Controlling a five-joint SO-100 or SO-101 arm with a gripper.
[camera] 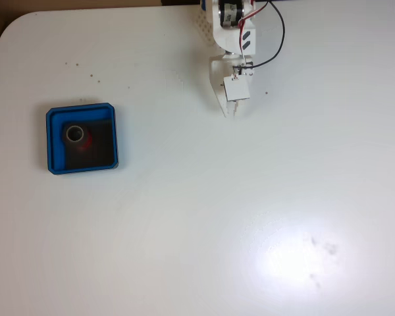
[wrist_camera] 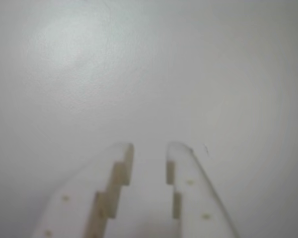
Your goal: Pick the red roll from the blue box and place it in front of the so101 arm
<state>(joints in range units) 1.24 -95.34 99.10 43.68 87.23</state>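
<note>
One red roll (camera: 78, 137) is seen lying in the blue box (camera: 81, 139) on the white tabletop (camera: 250, 210), well apart from the so101 arm (camera: 232, 39), whose empty tool (wrist_camera: 149, 151), parted narrowly, should be opened wider and centred above the roll before descent.

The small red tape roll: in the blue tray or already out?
In. The small red tape roll sits on the black floor inside the shallow blue square tray.

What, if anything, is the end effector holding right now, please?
Nothing: the end effector is open over bare table, and the red roll sits in the blue box.
</note>
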